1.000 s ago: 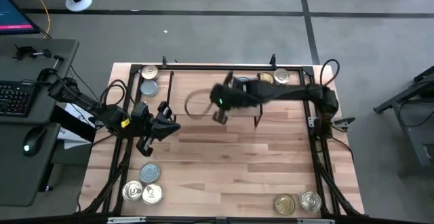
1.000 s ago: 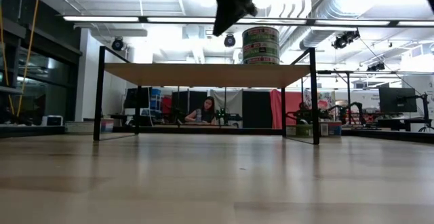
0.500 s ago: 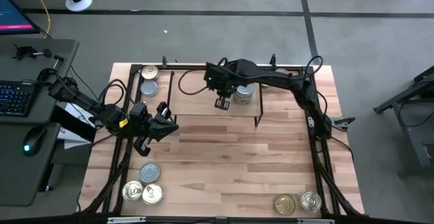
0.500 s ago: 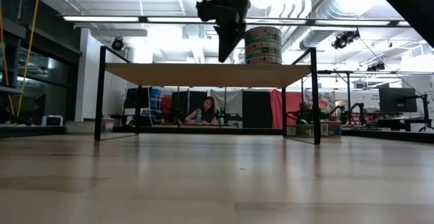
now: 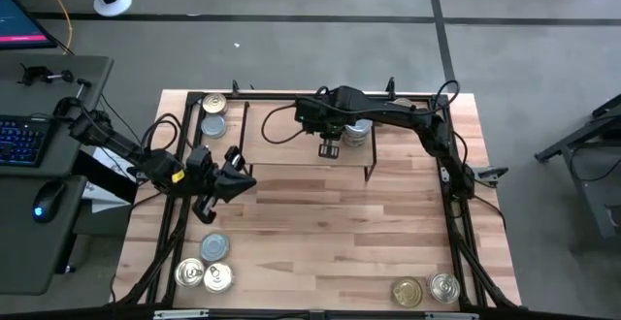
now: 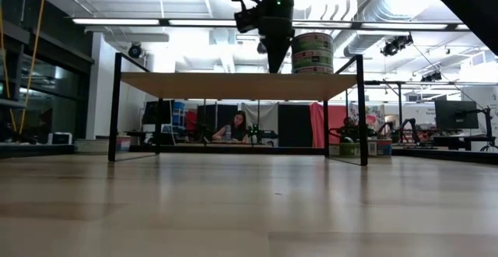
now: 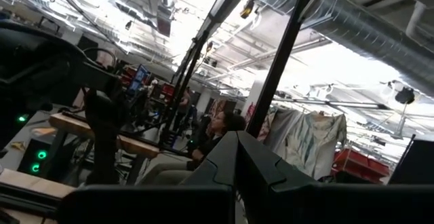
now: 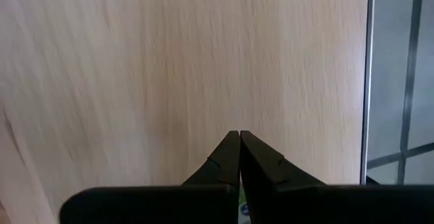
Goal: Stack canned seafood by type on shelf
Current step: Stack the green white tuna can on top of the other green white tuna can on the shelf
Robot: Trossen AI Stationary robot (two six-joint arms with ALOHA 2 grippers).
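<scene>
While a person (image 6: 236, 126) sits in the room behind, the right gripper (image 5: 328, 149) hovers pinched together above the shelf (image 5: 291, 145); the left gripper (image 7: 236, 157) waits, fingers together, empty.

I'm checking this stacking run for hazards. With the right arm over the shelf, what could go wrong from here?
1. The right pincer, shut and empty, hangs beside the stacked tins on the shelf; a sideways move could topple them.
2. The stack stands near the shelf's right end, so a nudge might push it off.
</scene>
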